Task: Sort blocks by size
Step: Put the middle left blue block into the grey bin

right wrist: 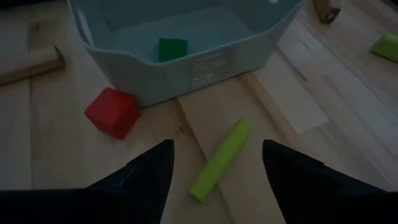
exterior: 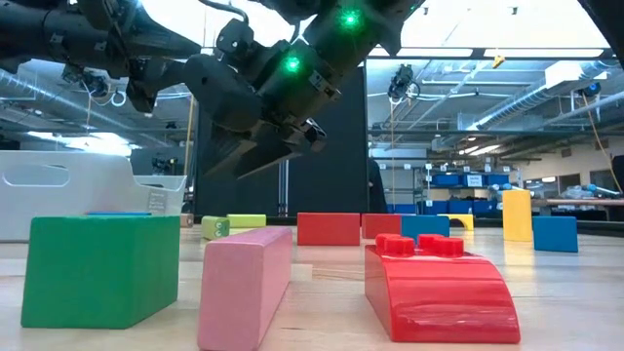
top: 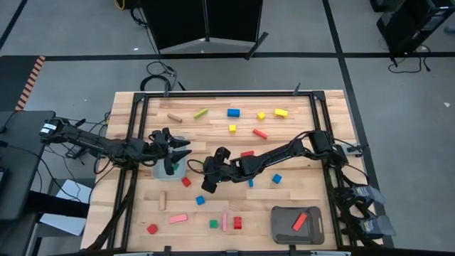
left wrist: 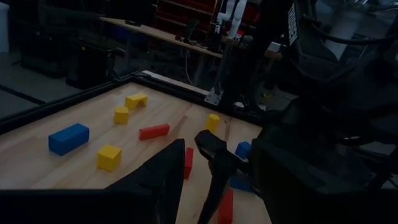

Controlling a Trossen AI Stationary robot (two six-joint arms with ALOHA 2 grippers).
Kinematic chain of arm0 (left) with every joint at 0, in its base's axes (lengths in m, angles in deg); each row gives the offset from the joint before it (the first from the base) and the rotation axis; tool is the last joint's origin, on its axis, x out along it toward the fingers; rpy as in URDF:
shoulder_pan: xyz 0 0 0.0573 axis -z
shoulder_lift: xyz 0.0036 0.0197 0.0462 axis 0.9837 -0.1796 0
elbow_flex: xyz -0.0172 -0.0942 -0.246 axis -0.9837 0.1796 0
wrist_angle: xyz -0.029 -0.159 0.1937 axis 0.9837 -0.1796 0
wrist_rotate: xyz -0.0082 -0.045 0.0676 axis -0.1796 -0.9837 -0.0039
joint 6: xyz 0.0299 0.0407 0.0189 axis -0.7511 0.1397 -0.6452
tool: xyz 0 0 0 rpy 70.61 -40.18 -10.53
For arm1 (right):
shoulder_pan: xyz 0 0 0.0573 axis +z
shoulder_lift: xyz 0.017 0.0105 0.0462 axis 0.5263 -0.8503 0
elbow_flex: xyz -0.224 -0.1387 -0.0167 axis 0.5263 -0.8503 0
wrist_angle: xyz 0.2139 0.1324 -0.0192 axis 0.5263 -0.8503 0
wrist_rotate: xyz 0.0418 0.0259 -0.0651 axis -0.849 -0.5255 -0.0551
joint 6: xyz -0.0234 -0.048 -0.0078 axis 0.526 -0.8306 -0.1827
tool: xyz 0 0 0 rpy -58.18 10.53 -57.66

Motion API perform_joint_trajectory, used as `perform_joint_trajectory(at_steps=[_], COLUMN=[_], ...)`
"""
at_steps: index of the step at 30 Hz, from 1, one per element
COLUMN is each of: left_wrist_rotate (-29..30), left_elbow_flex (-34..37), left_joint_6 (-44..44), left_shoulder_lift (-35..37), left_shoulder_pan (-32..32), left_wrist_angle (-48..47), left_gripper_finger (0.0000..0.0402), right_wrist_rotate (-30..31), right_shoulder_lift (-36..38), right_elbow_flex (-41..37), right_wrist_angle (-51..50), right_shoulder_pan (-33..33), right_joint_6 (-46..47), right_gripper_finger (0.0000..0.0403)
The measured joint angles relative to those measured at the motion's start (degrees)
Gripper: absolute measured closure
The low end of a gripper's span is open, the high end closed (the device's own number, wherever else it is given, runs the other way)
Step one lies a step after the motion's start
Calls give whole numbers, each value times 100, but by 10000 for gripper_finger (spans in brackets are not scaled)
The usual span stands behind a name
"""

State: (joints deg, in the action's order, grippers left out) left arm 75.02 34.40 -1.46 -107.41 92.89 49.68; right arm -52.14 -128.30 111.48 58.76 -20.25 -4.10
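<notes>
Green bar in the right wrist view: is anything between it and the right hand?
Nothing visible. The lime-green wooden bar lies uncovered below the open right hand. The red cube and pale blue tray sit off to its side.

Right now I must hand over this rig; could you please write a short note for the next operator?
Left gripper: fingers open, empty, over the light tray's edge.
Right gripper: fingers open, empty, above the green bar lying on the table beside that tray.
Done: green cube in the light tray, red bar in the dark tray.
Left to do: all other blocks, scattered across the table.
</notes>
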Motion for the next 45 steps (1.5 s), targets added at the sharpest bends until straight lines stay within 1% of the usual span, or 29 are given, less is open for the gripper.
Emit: perform_joint_trajectory(at_steps=[6,12,17,20,28,31,35,45], left_wrist_rotate=[-48,-47,-37,51,209,282,328,330], left_elbow_flex=[0,0,0,0,10,7,7,7], left_joint_6=[2,-9,-177,-291,-321,-322,-339,-413], left_shoulder_lift=[21,140,306,419,627,698,748,760], left_shoulder_pan=[0,25,191,287,477,497,494,494], left_wrist_angle=[13,33,31,28,-138,-271,-313,-377], left_gripper_finger=[210,210,210,210,210,210,210,210], right_wrist_rotate=[28,32,296,312,341,339,589,421], right_shoulder_lift=[0,0,0,0,-464,-472,-458,-459], right_elbow_flex=[0,-2,-4,-4,-22,-20,-7,-9], right_wrist_angle=[232,316,375,443,1013,1024,881,707], right_shoulder_pan=[-52,-127,-120,-118,-65,-28,-7,-37], right_joint_6=[-18,-52,-143,-177,-178,-166,-220,-51], right_gripper_finger=[131,130,130,129,129,129,130,128])
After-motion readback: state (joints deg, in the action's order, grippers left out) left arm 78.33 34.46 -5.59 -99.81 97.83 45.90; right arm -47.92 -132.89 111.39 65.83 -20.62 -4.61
